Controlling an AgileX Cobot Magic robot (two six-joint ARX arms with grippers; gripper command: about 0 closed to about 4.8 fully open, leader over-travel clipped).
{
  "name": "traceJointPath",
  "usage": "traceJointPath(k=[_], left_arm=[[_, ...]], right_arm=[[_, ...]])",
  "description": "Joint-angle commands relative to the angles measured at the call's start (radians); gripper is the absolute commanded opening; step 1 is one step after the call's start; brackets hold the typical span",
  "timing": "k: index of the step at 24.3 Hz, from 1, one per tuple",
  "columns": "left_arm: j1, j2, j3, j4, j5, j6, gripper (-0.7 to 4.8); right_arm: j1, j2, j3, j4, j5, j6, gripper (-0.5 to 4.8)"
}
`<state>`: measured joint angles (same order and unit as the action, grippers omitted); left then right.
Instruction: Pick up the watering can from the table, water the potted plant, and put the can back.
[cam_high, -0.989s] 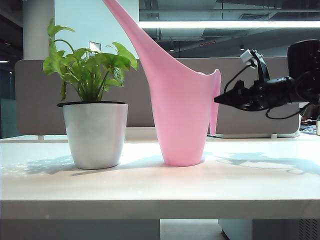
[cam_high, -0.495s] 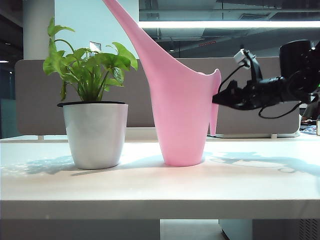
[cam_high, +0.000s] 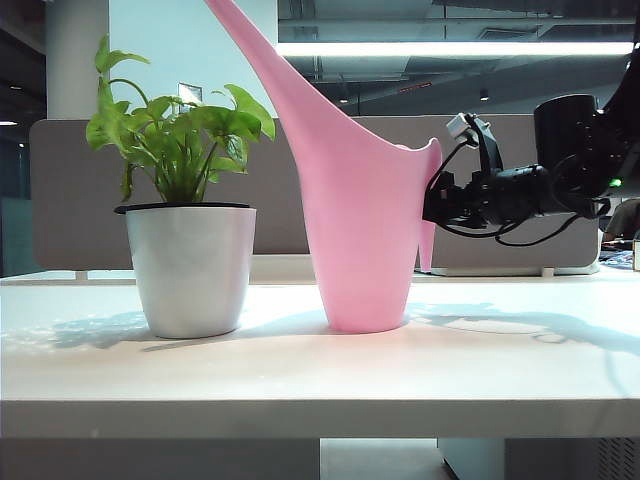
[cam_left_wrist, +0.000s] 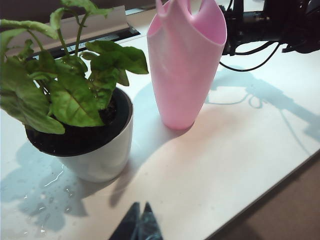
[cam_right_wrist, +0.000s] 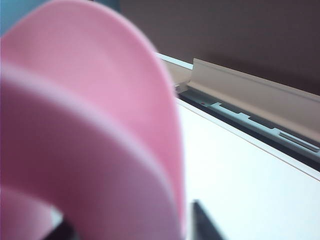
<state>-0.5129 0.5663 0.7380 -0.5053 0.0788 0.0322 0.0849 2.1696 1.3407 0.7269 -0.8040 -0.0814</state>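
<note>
The pink watering can is seen standing upright on the white bench, just beside the potted plant, which stands to its left in the exterior view; a narrow gap is left between the two. The long spout is slanted up over the plant and is cut off by the top of that view. The drooping handle is turned away from the plant.

The right claw is held level at the handle side of the can, above the bench, with its tips at the curved handle. In the right wrist view the handle fills the near field as a blurred pink band, and one dark fingertip is seen on either side of it, so the fingers are spread around the handle. Whether they press on it cannot be told.

The left claw is held high above the bench, in front of the pot, well apart from the can. Its two dark fingertips are pressed together, with nothing between them. Wet patches are seen on the bench beside the pot.
</note>
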Motion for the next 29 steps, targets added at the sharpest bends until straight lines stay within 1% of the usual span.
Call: traceJointPath(k=[1,4,8,9,10,11,14,17,18,19,22,23,24,29], left_arm=[[0.000,-0.001,0.003,0.013,0.004,0.001,0.03],[0.000,-0.001,0.003,0.013,0.004,0.001,0.03],[0.000,-0.001,0.003,0.012,0.004,0.001,0.03],[0.000,-0.001,0.003,0.013,0.004,0.001,0.03],[0.000,-0.001,0.003,0.013,0.004,0.001,0.03],[0.000,-0.001,0.003,0.013,0.004,0.001,0.03],[0.000,0.000,0.003,0.013,0.004,0.001,0.03],[0.000,-0.001,0.003,0.014,0.004,0.001,0.03],[0.000,-0.001,0.003,0.013,0.004,0.001,0.03],[0.000,0.000,0.003,0.013,0.004,0.001,0.03],[0.000,-0.001,0.003,0.013,0.004,0.001,0.03],[0.000,-0.001,0.003,0.013,0.004,0.001,0.03],[0.000,-0.001,0.003,0.013,0.004,0.001,0.03],[0.000,-0.001,0.002,0.013,0.004,0.001,0.03]], right_arm=[[0.003,-0.007,0.015,0.003,-0.002,0.003,1.90],[0.003,-0.007,0.015,0.002,-0.002,0.004,1.35],[0.003,-0.011,0.015,0.003,0.012,0.012,-0.08],[0.003,-0.014,0.015,0.003,0.031,0.027,-0.08],[0.003,-0.024,0.015,0.003,0.102,0.062,-0.08],[0.003,-0.029,0.015,0.003,0.129,0.069,-0.08],[0.003,-0.062,0.015,0.003,0.160,0.077,-0.08],[0.004,-0.113,0.015,-0.013,0.228,0.078,-0.09],[0.011,-0.158,0.015,-0.064,0.314,0.072,-0.08],[0.011,-0.198,0.015,-0.116,0.350,0.045,-0.09],[0.011,-0.252,0.015,-0.177,0.352,0.012,-0.09],[0.016,-0.275,0.015,-0.201,0.364,-0.018,-0.09],[0.017,-0.318,0.015,-0.237,0.397,-0.061,-0.09],[0.015,-0.436,0.015,-0.306,0.512,-0.081,-0.08]])
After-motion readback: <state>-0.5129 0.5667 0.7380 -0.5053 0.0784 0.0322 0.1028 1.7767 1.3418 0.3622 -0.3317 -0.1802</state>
